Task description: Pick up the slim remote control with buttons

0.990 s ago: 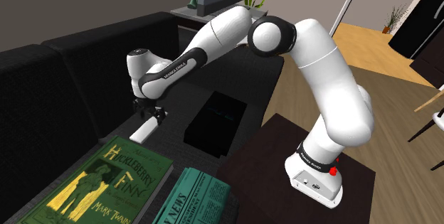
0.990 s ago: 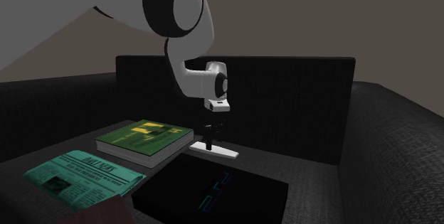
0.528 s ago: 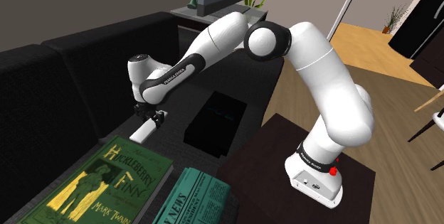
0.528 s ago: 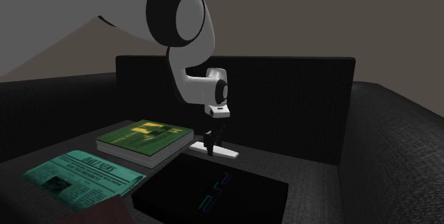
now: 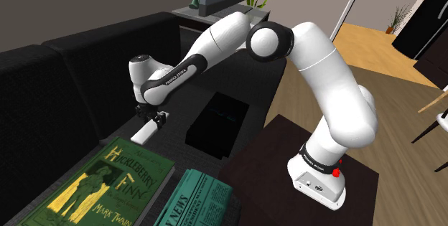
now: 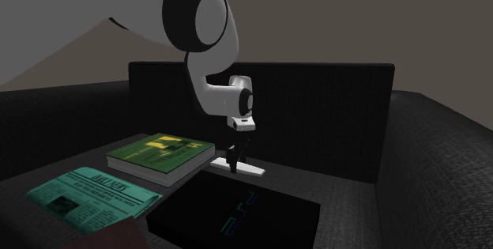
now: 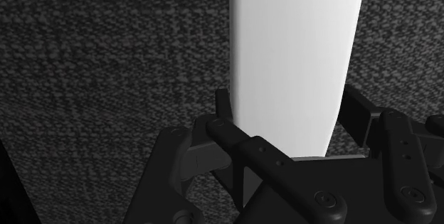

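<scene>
Sofa seat (image 7: 85,80), remote (image 7: 295,59) — clasped in end effector (image 7: 289,107)

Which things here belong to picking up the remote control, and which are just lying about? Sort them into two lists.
Job in hand:
slim white remote control
all-black two-finger hand, down at the remote

Lying about:
green Huckleberry Finn book
teal folded newspaper
flat black box
dark woven-fabric sofa under them all

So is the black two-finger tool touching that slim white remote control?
Touching. In the wrist view, the black tool clasps the slim white remote control, fingers against both sides, no gap.
</scene>
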{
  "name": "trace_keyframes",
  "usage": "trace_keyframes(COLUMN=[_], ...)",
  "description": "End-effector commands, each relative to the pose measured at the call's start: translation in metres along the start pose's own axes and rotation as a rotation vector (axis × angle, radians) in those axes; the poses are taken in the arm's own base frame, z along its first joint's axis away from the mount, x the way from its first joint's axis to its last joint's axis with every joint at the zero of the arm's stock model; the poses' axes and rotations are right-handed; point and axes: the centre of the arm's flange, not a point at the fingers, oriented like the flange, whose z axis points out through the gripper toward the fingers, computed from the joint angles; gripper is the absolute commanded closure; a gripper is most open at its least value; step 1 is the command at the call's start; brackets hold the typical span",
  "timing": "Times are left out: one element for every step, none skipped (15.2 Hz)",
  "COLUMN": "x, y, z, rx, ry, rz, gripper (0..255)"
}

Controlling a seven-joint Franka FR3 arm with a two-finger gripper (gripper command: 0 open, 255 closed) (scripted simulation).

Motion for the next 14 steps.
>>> trace_keyframes(x=[0.000,0.000,0.000,0.000,0.000,0.000,0.000,0.000,0.000,0.000,0.000,0.000,0.000,0.000], y=[0.000,0.001,0.001,0.001,0.002,0.002,0.002,0.002,0.003,0.003,0.003,0.004,0.004,0.004], z=[-0.005,-0.011,-0.016,-0.021,-0.026,-0.032,-0.037,-0.042,-0.048,-0.053,-0.058,-0.063,-0.069,-0.074], rx=[0.000,0.000,0.000,0.000,0.000,0.000,0.000,0.000,0.000,0.000,0.000,0.000,0.000,0.000], ry=[0.000,0.000,0.000,0.000,0.000,0.000,0.000,0.000,0.000,0.000,0.000,0.000,0.000,0.000], rz=[0.000,0.000,0.000,0.000,0.000,0.000,0.000,0.000,0.000,0.000,0.000,0.000,0.000,0.000], gripper=[255,255,255,255,255,255,255,255,255,255,255,255,255,255])
